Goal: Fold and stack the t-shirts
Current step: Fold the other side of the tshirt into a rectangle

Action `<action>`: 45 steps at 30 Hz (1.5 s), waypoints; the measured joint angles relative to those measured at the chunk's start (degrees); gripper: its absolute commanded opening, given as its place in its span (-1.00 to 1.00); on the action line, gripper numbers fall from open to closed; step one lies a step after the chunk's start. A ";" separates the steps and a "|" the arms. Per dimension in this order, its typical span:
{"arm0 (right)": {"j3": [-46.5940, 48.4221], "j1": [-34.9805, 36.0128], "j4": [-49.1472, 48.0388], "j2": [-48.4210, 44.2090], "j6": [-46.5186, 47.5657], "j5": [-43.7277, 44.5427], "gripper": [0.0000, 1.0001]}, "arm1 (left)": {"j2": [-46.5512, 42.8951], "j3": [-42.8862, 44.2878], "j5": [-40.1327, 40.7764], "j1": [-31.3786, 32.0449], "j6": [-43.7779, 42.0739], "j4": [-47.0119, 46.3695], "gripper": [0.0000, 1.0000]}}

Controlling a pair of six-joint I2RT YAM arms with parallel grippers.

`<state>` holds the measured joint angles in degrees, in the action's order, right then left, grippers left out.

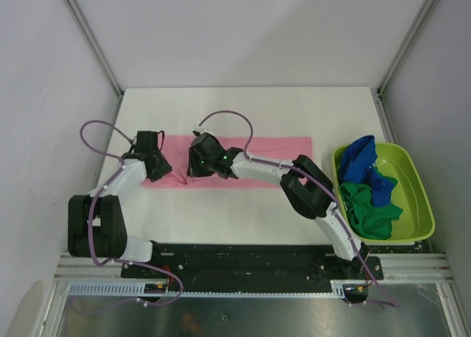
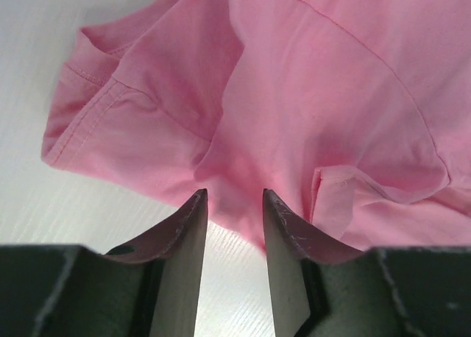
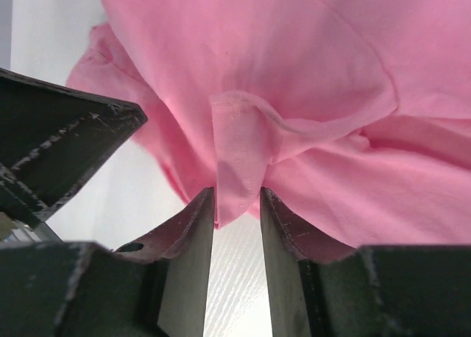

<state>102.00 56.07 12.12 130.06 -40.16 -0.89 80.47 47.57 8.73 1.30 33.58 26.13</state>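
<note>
The light pink t-shirt [image 1: 272, 149] lies folded into a long strip across the middle of the white table. Both grippers are at its left end. My left gripper [image 1: 163, 169] is open, and the shirt's bunched edge [image 2: 331, 94] just reaches between its fingertips [image 2: 235, 193]. My right gripper [image 1: 195, 165] is also open. A small hemmed fold of the pink shirt [image 3: 294, 57] hangs loosely between its tips [image 3: 237, 191], not pinched. A royal blue t-shirt [image 1: 368, 164] and a dark green t-shirt [image 1: 364, 208] lie crumpled in the tub.
The lime-green plastic tub [image 1: 423, 182] stands at the table's right edge. The left gripper's dark body [image 3: 59, 153] is close beside my right gripper. Grey walls and metal posts enclose the table on the left, right and back.
</note>
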 measured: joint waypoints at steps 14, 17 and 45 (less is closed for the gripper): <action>11.02 -0.04 4.90 1.77 6.78 6.12 -0.29 | 1.92 1.73 -1.62 -0.48 -0.57 -0.46 -0.41; 11.52 -0.04 5.46 1.90 7.69 6.51 -0.30 | 2.05 1.62 -1.55 -0.48 -0.52 -0.24 -0.52; 18.78 1.38 7.69 9.62 13.94 8.59 -0.23 | -4.61 -6.34 1.18 -0.68 6.58 1.03 -1.00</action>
<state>120.77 57.45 19.81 139.68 -26.22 7.70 75.85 41.23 9.91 0.62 40.16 27.16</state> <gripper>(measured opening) 0.371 0.005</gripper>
